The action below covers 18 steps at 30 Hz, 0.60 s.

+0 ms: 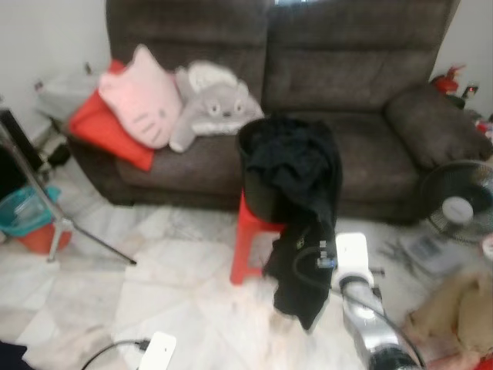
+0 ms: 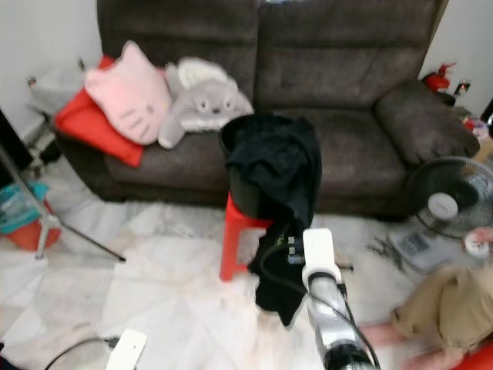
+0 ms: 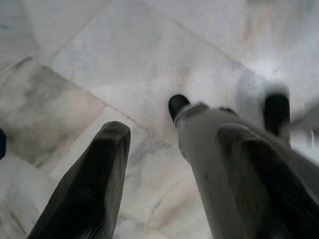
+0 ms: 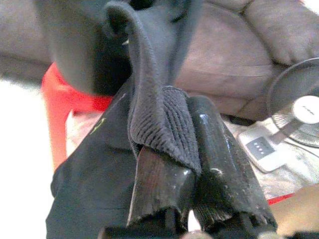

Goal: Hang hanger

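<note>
Ribbed hem of the black garment (image 4: pixel 162 124) is sitting pinched in my right gripper (image 4: pixel 192 149), trailing from the basket on the red stool (image 1: pixel 245 235); I'm judging it soft, light, slippery.

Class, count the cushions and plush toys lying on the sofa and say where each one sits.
3, all at the left end of the sofa: a red cushion by the armrest, a pink cat-face cushion leaning on it, and a grey plush toy beside that. Others may be hidden.

A black garment (image 1: pixel 296 193) drapes from a dark bin on a red stool (image 1: pixel 248 235), trailing floorward.
</note>
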### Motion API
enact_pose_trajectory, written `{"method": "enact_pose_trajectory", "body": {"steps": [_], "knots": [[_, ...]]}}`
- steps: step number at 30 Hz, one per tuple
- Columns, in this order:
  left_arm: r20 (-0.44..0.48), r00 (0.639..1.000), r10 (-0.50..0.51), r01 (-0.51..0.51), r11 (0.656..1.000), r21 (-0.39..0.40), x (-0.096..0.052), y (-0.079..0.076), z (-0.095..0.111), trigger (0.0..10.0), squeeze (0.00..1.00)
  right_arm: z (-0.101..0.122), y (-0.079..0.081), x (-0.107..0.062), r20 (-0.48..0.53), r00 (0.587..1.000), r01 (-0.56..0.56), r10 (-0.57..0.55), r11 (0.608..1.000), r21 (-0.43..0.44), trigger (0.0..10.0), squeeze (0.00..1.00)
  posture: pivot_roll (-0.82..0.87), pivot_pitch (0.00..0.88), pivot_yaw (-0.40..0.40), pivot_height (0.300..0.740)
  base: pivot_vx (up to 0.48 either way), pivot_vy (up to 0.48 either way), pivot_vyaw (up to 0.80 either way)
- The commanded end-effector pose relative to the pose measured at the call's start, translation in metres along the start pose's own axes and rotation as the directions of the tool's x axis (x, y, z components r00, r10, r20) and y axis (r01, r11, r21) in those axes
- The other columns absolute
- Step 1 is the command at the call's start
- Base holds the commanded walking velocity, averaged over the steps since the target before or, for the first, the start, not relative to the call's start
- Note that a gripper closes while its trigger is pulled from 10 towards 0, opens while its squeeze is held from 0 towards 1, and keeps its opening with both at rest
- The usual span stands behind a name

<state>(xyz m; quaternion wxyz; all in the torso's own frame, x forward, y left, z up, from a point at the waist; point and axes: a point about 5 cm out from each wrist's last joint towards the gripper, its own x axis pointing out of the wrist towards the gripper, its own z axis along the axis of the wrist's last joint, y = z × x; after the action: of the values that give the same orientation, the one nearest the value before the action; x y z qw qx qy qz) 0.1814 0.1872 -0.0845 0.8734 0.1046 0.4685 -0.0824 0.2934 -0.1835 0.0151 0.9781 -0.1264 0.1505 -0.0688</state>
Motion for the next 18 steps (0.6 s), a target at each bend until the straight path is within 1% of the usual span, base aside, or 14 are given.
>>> {"method": "enact_pose_trajectory", "body": {"steps": [1,3,4,5,6,8,9,11,15,16,18], "knots": [[-0.023,1.000,-0.014,0.014,1.000,-0.001,-0.001,-0.005,-0.007,10.0,0.00,0.002,0.004,0.002,-0.019,0.999,-0.028,0.028,1.000,-0.014,10.0,0.00,0.06,0.000,-0.002,0.740,0.000,0.000,0.00],[-0.022,1.000,-0.015,0.015,1.000,-0.001,-0.001,-0.005,-0.007,10.0,0.00,-0.004,0.009,0.001,-0.062,0.995,-0.079,0.077,0.997,-0.026,10.0,0.00,0.06,0.000,-0.002,0.740,0.000,0.000,0.00],[-0.022,1.000,-0.015,0.015,1.000,-0.001,-0.001,-0.005,-0.007,10.0,0.00,-0.004,0.009,0.001,-0.062,0.995,-0.079,0.077,0.997,-0.026,10.0,0.00,0.06,0.000,-0.002,0.740,0.000,0.000,0.00],[-0.023,1.000,-0.015,0.015,1.000,-0.001,-0.001,-0.005,-0.007,10.0,0.00,-0.008,0.015,0.000,-0.101,0.985,-0.146,0.139,0.987,-0.070,10.0,0.00,0.06,0.000,-0.004,0.740,0.000,0.000,0.00],[-0.022,1.000,-0.015,0.015,1.000,-0.001,-0.001,-0.005,-0.007,10.0,0.00,-0.011,0.020,-0.001,-0.127,0.974,-0.201,0.187,0.973,-0.111,10.0,0.00,0.06,0.000,-0.003,0.740,0.000,0.000,0.00],[-0.022,1.000,-0.015,0.015,1.000,-0.002,-0.001,-0.005,-0.007,10.0,0.00,-0.016,0.029,-0.004,-0.174,0.943,-0.315,0.285,0.931,-0.182,10.0,0.00,0.05,0.000,-0.003,0.740,0.000,0.000,0.00],[-0.023,1.000,-0.015,0.015,1.000,-0.001,-0.001,-0.005,-0.007,10.0,0.00,-0.017,0.031,-0.006,-0.186,0.932,-0.345,0.312,0.919,-0.192,10.0,0.00,0.05,0.000,-0.003,0.740,0.000,0.000,0.00],[-0.023,1.000,-0.015,0.015,1.000,-0.001,-0.001,-0.005,-0.007,10.0,0.00,-0.019,0.032,-0.006,-0.214,0.915,-0.382,0.342,0.906,-0.184,10.0,0.00,0.05,0.000,-0.004,0.740,0.000,0.000,0.00],[-0.023,1.000,-0.016,0.016,1.000,-0.002,-0.001,-0.005,-0.007,10.0,0.00,-0.020,0.031,-0.006,-0.240,0.897,-0.424,0.370,0.874,-0.237,10.0,0.00,0.05,0.000,-0.004,0.740,0.000,0.000,0.00],[-0.023,1.000,-0.017,0.017,1.000,-0.002,-0.001,-0.005,-0.007,10.0,0.00,-0.022,0.032,-0.007,-0.271,0.874,-0.469,0.404,0.849,-0.244,10.0,0.00,0.05,0.000,-0.004,0.740,0.000,0.000,0.00],[-0.023,1.000,-0.017,0.017,1.000,-0.003,0.000,-0.005,-0.007,10.0,0.00,-0.023,0.033,-0.008,-0.296,0.846,-0.516,0.443,0.819,-0.250,10.0,0.00,0.05,0.000,-0.004,0.740,0.000,0.000,0.00]]}}
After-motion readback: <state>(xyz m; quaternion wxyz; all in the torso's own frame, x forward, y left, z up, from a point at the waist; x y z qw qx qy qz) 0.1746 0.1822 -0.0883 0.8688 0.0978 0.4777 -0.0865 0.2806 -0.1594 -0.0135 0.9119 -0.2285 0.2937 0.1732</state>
